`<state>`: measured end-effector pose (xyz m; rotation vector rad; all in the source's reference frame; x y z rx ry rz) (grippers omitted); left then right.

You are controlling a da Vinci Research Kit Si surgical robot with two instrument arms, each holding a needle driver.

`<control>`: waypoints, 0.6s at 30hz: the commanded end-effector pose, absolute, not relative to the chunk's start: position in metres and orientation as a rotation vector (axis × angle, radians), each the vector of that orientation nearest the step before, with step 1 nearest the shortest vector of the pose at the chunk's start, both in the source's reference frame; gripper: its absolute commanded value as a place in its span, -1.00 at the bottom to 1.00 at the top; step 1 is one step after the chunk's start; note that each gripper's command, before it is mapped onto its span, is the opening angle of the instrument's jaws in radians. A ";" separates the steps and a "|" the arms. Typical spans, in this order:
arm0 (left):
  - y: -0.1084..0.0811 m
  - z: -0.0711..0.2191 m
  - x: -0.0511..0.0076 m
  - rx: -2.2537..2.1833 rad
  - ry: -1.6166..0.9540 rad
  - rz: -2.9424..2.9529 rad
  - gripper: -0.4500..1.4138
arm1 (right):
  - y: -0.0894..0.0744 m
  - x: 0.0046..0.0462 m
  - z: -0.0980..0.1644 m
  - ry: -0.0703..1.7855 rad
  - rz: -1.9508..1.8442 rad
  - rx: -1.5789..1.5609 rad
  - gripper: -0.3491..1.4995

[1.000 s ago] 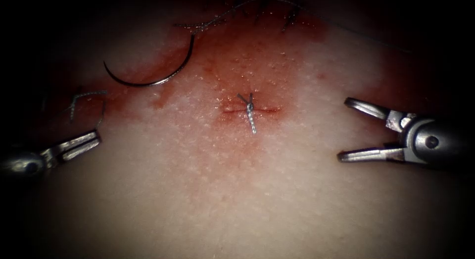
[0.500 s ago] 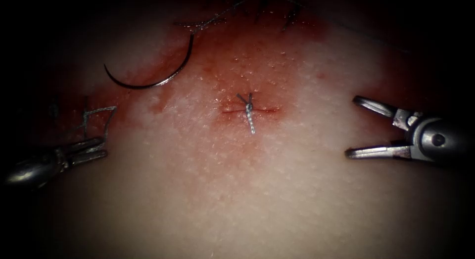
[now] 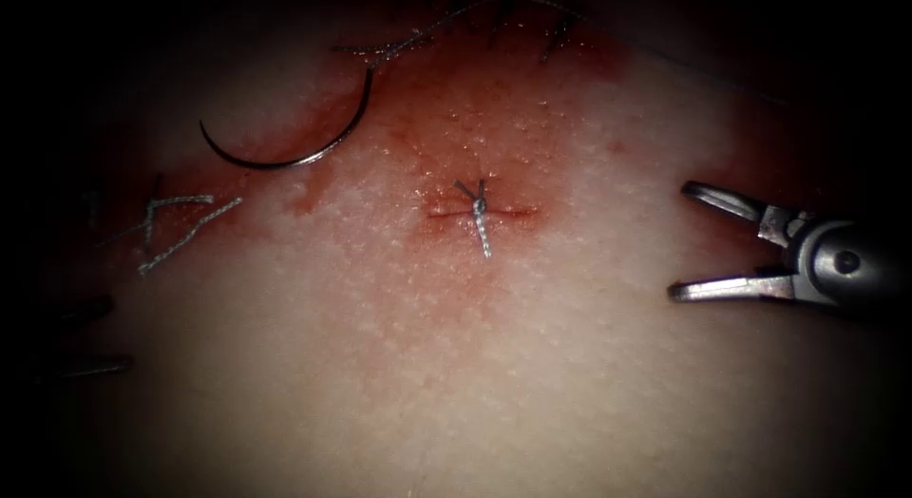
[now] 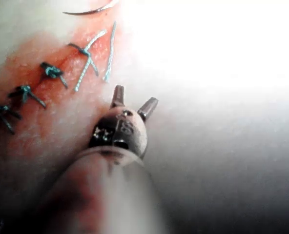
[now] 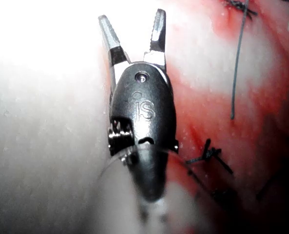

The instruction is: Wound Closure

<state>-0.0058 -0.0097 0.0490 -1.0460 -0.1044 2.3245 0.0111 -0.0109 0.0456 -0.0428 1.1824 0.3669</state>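
Above and left of the cut, seen through the endoscope, one curved needle lies free on the tissue, its arc running roughly crosswise; one knot crosses the cut. Left end effector, nearer the needle, and right end effector both gape, holding nothing.

Left wrist view: parted left end effector; four knots.

Right wrist view: parted, empty right end effector.
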 end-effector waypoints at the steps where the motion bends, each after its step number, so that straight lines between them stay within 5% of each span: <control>1: -0.009 0.048 -0.0071 -1.049 -0.097 2.344 0.17 | -0.011 0.0126 0.046 1.167 0.357 -0.010 0.54; 5: -0.006 0.045 -0.0107 -1.132 -0.055 2.343 0.23 | -0.009 0.0139 0.045 1.170 0.347 0.119 0.40; 9: -0.002 0.043 -0.0146 -1.317 -0.048 2.281 0.55 | -0.006 0.0153 0.044 1.198 0.358 0.138 0.29; 13: 0.002 0.043 -0.0163 -1.486 -0.116 2.228 0.59 | -0.005 0.0158 0.043 1.235 0.371 0.105 0.45; 18: 0.005 0.045 -0.0180 -1.598 -0.138 2.183 0.55 | -0.006 0.0153 0.043 1.240 0.369 0.110 0.34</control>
